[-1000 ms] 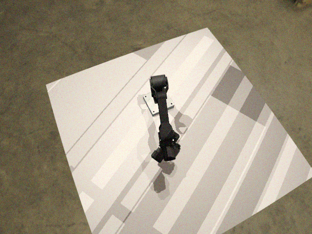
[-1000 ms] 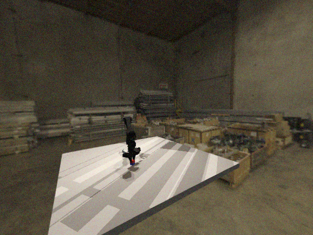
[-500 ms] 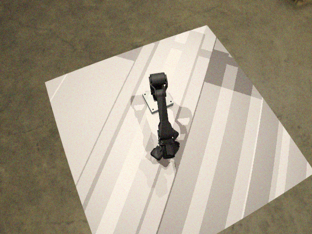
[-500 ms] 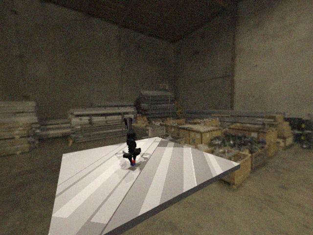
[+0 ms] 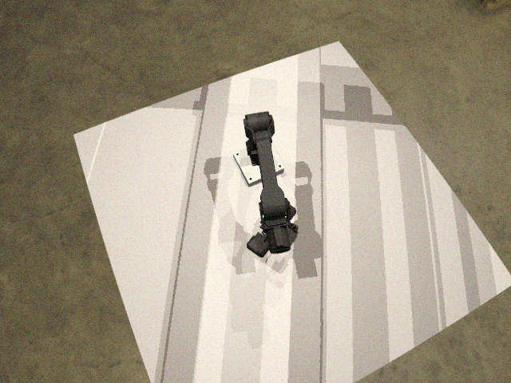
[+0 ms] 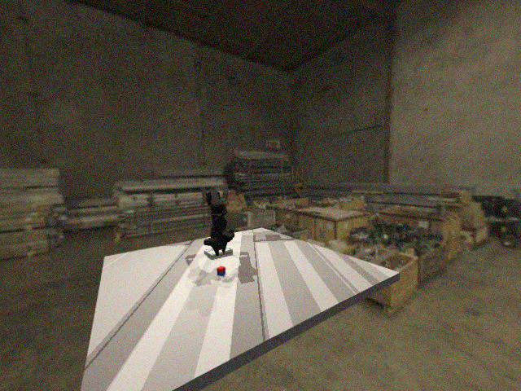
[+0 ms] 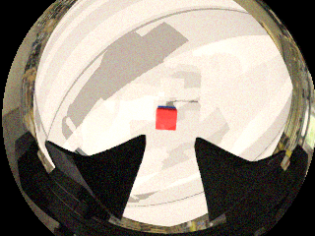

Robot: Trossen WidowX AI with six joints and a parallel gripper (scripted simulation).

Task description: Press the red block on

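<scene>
So the red block (image 6: pixel 221 268) (image 7: pixel 166 119) sits on the blue one (image 6: pixel 221 274) (image 7: pixel 166 106), jaws (image 6: pixel 220 253) spread and off both, well in from the surface's (image 5: pixel 136 247) (image 6: pixel 168 328) (image 7: pixel 236 64) edges. No readable writing.

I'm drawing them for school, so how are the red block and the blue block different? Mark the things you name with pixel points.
The small red block (image 6: pixel 221 268) (image 7: pixel 166 119) is on top; the small blue block (image 6: pixel 221 274) (image 7: pixel 166 107) is underneath. From the wrist, the red one shows a whole face, but the blue one only a thin edge. Both sit below the open jaws.
</scene>
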